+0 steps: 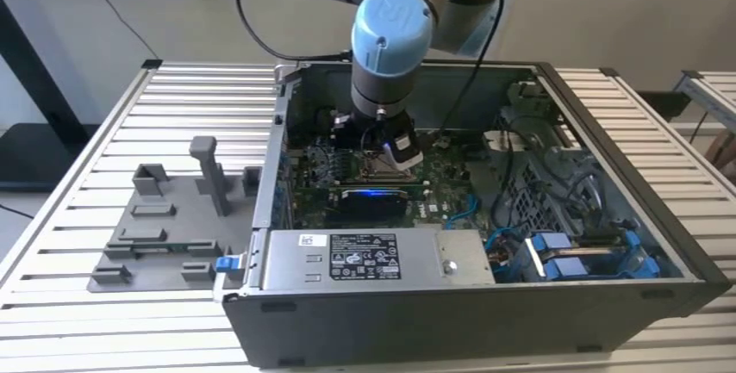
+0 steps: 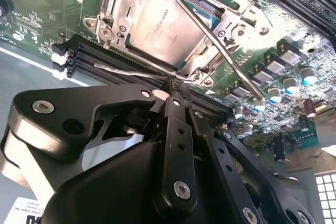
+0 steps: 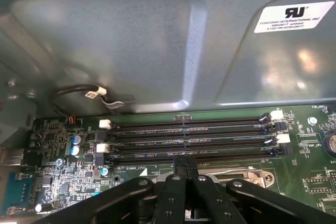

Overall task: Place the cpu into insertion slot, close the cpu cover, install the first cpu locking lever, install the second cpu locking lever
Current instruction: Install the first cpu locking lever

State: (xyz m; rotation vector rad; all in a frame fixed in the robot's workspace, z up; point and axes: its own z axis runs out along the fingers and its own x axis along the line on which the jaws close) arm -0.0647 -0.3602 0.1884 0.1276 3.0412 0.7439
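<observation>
Two thin steel locking levers cross the socket in the second wrist view, where the flat square silver-topped cpu already lies in its insertion slot under the thin silver metal cover frame. The black gripper hovers just beside it, jaws clenched together on nothing. Those springy wires look slippery; I'd press near their hooked ends.

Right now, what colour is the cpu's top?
Silver-grey metal, clearest in the second wrist view: the cpu.
</observation>
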